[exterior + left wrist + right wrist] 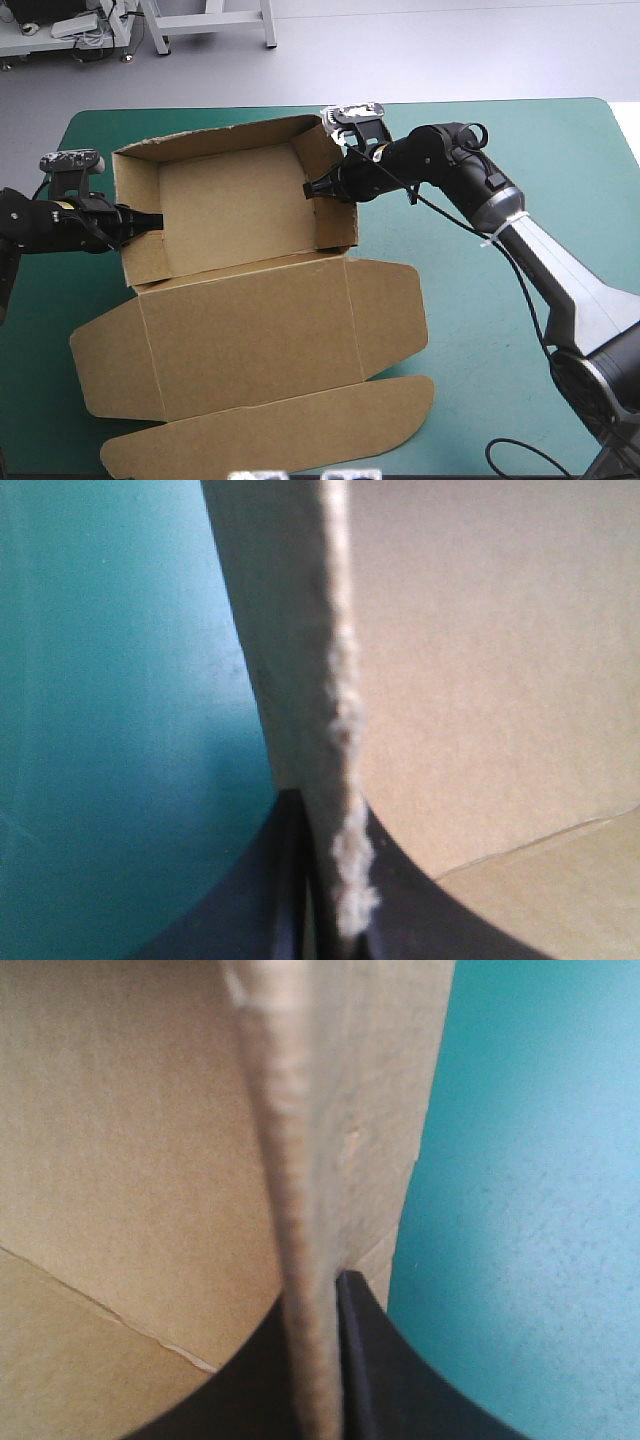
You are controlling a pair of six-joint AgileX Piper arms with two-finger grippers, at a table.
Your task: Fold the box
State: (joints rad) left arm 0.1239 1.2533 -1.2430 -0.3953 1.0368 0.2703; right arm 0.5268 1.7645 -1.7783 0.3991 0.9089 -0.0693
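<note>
The brown box (240,215) is held up off the table as an open tray with its walls raised, and its lid (250,340) slopes down toward the table's front edge. My left gripper (152,221) is shut on the box's left wall, the wall's edge (340,730) running up between the black fingers (260,900). My right gripper (318,187) is shut on the box's right wall, whose edge (295,1210) also runs between its fingers (375,1360). In both wrist views the box's inside lies to one side of the wall and the teal-green cover to the other.
The teal-green cover (520,330) lies bare to the right of the box and along the far edge. The lid's long front flap (270,430) reaches almost to the table's front edge.
</note>
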